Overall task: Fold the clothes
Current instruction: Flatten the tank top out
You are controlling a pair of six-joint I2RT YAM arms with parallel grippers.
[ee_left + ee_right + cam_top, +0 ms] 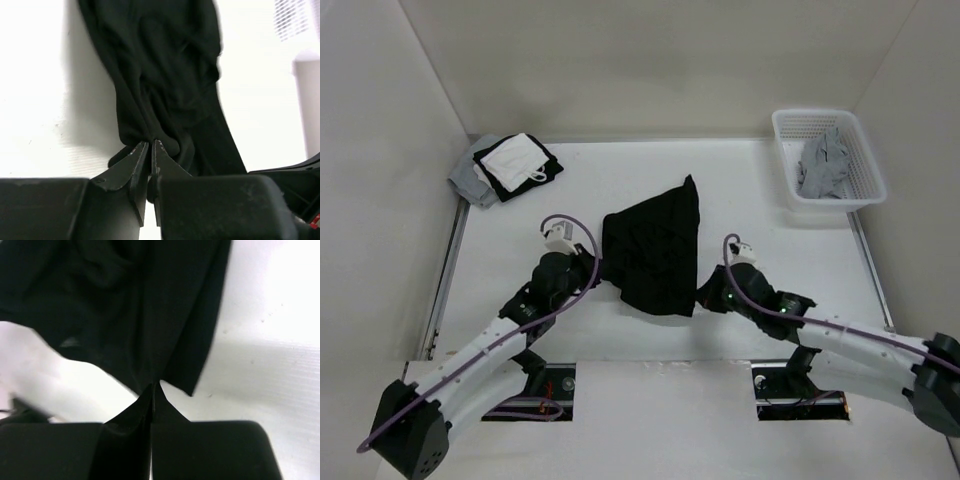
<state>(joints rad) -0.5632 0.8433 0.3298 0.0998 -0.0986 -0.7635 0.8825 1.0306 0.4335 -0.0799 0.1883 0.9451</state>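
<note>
The clothes (655, 245), one black thin garment, lie bunched in the middle of the white table, with a point reaching toward the back. My left gripper (597, 270) is shut on its left edge; in the left wrist view the fabric (165, 85) gathers into folds right at the pinched jaw tips (151, 144). My right gripper (703, 297) is shut on the garment's near right edge; in the right wrist view the cloth (125, 305) runs down into the closed tips (156, 386).
A pile of grey, white and black clothes (505, 165) lies at the back left corner. A white basket (782, 130) at the back right holds a grey garment (825, 165). Walls enclose the table on three sides.
</note>
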